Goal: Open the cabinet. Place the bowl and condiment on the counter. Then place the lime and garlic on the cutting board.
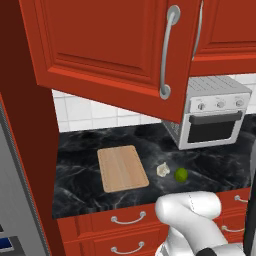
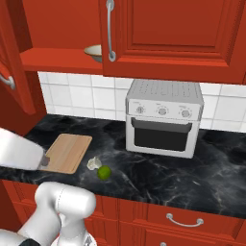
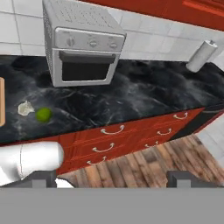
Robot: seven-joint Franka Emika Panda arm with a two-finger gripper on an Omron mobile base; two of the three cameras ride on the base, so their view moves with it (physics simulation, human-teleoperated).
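Cabinet [image 1: 105, 45] door swung open, upper frame; bowl [image 2: 94, 52] on shelf behind it, so unloading pending. Lime [image 1: 181, 174], garlic [image 1: 163, 170] close together, on counter [image 1: 80, 150] right of cutting board [image 1: 122, 168]. Claw [image 3: 111, 178] wide, empty.

Evenly lit, soft rendered pictures with slight pixel blur. Faint shadows sit under the lime [image 1: 181, 174] and toaster oven [image 2: 163, 117]; no glare.

No readable text, label, brand or number anywhere, toaster oven [image 2: 163, 119] front with three plain knobs and no legible markings, cabinet [image 1: 107, 45] doors, drawers [image 3: 111, 140] and counter [image 2: 158, 168] unmarked
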